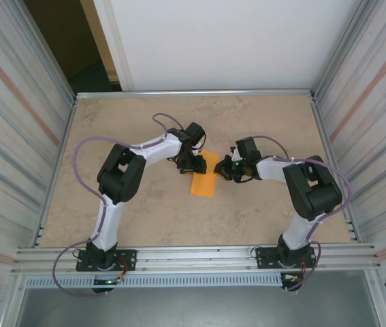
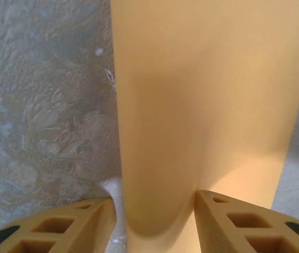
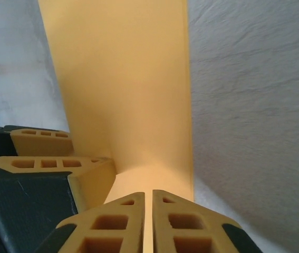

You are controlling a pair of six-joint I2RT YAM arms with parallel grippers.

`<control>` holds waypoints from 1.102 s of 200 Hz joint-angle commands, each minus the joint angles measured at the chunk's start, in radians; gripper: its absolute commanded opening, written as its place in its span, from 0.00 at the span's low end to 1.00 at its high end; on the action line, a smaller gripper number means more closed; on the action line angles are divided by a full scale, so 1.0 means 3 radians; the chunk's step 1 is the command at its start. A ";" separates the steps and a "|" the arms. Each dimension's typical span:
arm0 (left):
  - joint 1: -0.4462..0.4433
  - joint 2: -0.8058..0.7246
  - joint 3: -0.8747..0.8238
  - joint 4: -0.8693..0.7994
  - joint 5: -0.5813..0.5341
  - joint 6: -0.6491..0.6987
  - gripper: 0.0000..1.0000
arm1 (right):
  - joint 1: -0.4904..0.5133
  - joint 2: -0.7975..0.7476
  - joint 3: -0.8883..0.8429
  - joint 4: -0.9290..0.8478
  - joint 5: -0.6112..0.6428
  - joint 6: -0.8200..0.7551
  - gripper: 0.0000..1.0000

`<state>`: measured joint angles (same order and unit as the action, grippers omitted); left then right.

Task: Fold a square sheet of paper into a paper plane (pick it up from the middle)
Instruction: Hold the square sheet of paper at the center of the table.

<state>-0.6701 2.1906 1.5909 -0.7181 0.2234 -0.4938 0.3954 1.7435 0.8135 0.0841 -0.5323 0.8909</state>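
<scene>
Tan, hollow-ribbed plastic fingers (image 3: 123,213) of the right gripper (image 3: 148,196) sit closest to the right wrist lens. Its jaws are pressed together, above the thin bright orange paper sheet (image 3: 123,79), which shows through the slit between them. Past the fingertips the orange paper sheet runs away from the lens as a smooth, unmarked band. To its left, the left gripper (image 3: 92,155) reaches in to the band's edge. On the right lies the pale, mottled stone-look worktop (image 3: 254,105).

From the left wrist, that gripper's jaws stand spread, one tan finger (image 2: 233,221) beyond the band's left edge and the other over the band, which fills the gap between them and bows up slightly. Whether the fingers actually squeeze it I cannot tell.

From above, the two bases are bolted to the metal rail at the near edge of the worktop. The black-and-white left arm (image 1: 121,174) and right arm (image 1: 308,187) bend inward over the worktop. Between their wrists, near the middle of the worktop, the sheet lies folded into a narrow upright rectangle. The left gripper is at its far left corner and the right gripper at its far right edge. Ribbed metal walls (image 1: 15,122) close in both sides.
</scene>
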 commanded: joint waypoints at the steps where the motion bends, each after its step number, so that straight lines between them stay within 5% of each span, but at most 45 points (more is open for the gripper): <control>1: -0.0107 0.0795 -0.0338 -0.0044 -0.0115 0.0007 0.49 | 0.0029 0.0110 0.0103 0.0024 -0.0102 0.0048 0.10; 119: -0.0064 0.0669 -0.0420 0.0003 0.0032 -0.0048 0.48 | -0.0038 0.0474 0.0157 -0.0397 -0.0087 -0.0092 0.05; 220: 0.0372 -0.0952 -0.0583 0.0577 0.0206 -0.0452 0.52 | -0.0068 0.1039 0.0856 -0.1358 -0.0069 -0.1111 0.03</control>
<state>-0.5930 2.0186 1.4342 -0.6022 0.2687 -0.5888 0.3805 1.9614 1.0569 -0.1432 -0.6594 0.6662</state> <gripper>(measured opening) 0.517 0.053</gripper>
